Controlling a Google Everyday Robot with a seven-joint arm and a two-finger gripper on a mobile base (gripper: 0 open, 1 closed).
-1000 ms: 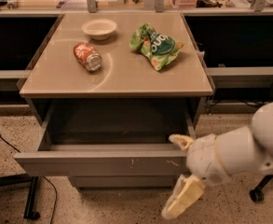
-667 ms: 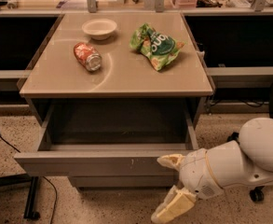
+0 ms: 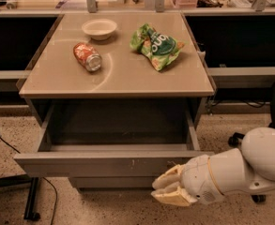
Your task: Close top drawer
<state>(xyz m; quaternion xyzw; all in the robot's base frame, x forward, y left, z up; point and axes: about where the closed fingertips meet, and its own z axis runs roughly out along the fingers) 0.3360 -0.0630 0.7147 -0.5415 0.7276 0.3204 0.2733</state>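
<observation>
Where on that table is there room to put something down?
The front strip of the tabletop, between the can, the green bag and the front edge, is bare. The open top drawer looks bare inside too. The back is crowded: bowl, can and bag. The pincer hangs low by the drawer front's right end.

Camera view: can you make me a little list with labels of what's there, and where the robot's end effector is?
top drawer: pulled out, not yet closed
end effector: low down, in front of the right end of the drawer front; cannot tell if it touches
table top: holds three things
bowl: at the back, upright
can: lying on its side, just in front of the bowl
green bag: to the right of the bowl and can
</observation>
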